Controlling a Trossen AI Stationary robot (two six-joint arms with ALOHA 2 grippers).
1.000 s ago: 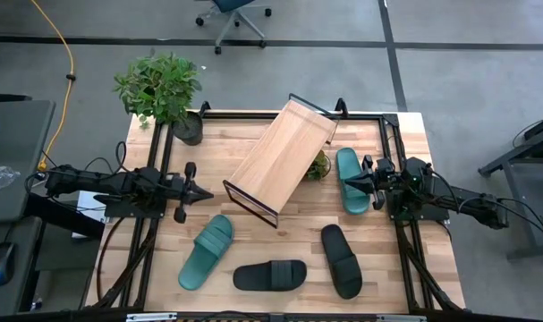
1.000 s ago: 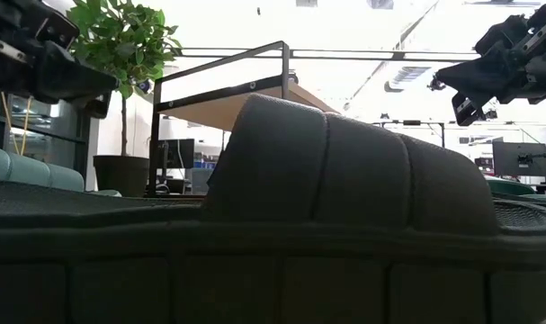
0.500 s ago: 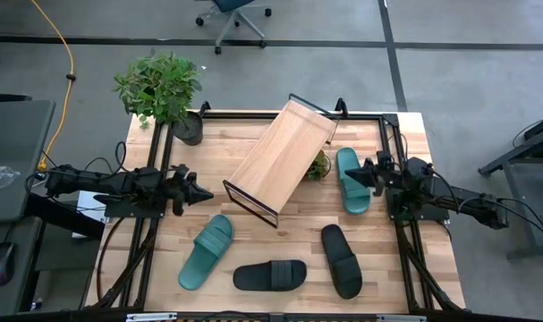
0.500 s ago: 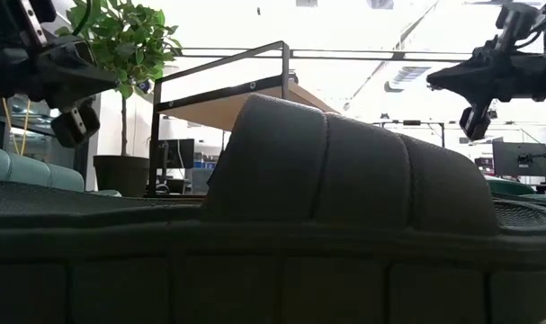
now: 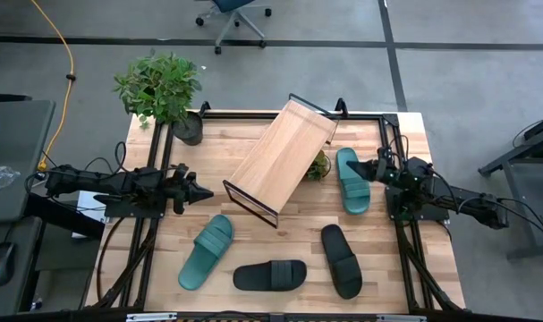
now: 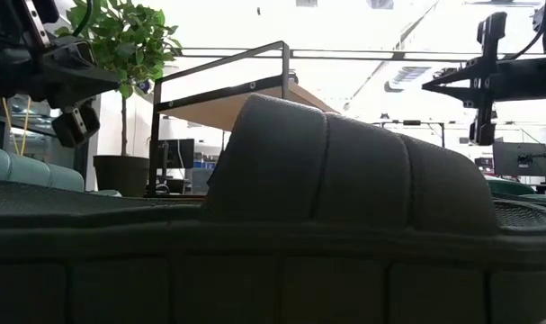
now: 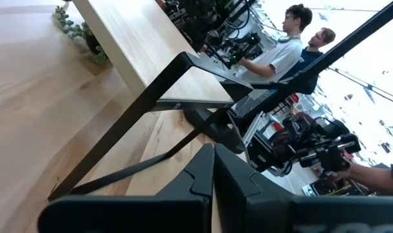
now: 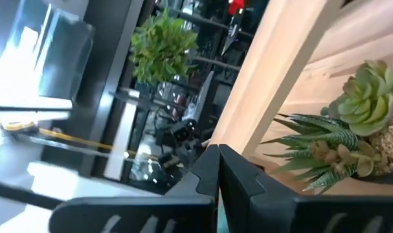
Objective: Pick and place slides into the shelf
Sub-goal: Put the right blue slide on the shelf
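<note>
The right tool [image 5: 353,169], fingers pressed together and empty, is hovering over the teal slide [image 5: 351,181] beside the shelf [image 5: 283,158], apparently just above its far end. The left tool [image 5: 206,193], likewise closed and empty, is waiting near the shelf's lower edge. Since a second ago, the right tool has rolled and edged farther across the desk [image 5: 396,134].

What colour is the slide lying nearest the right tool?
Teal green; the high view shows it best.

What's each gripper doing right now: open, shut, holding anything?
Left gripper: shut, empty, left of the shelf.
Right gripper: shut, empty, over the teal slide at the right.
</note>
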